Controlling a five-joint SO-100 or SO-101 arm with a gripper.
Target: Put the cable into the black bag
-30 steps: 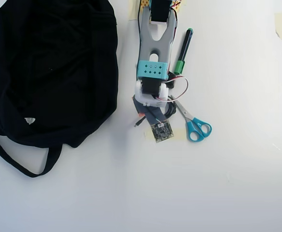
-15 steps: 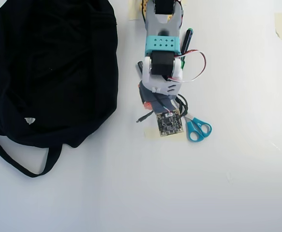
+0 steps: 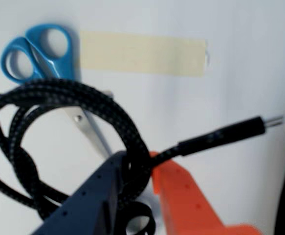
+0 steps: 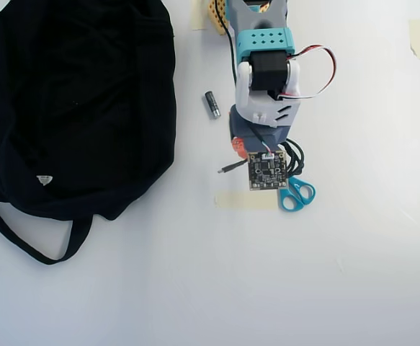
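On my overhead feed the large black soft fabric bag (image 4: pixel 76 108) fills the left of the white bench (image 4: pixel 195 288), its long strap looping toward the near edge, and nothing of the cord is in it yet. Right of the bag a small dark cylindrical battery (image 4: pixel 212 104) lies alone. Further right, my hand (image 3: pixel 140 188) is clamped on the thin dark braided cable (image 3: pixel 74 98): the wrist view shows the coil pinched between the dark finger and the orange one, the plug end (image 4: pixel 231 169) sticking out toward the bag. A strip of beige tape (image 4: pixel 246 200) and the blue-handled scissors (image 4: pixel 296 193) sit just under the coil. I judge the grasp done; the carry leftward and the drop remain.
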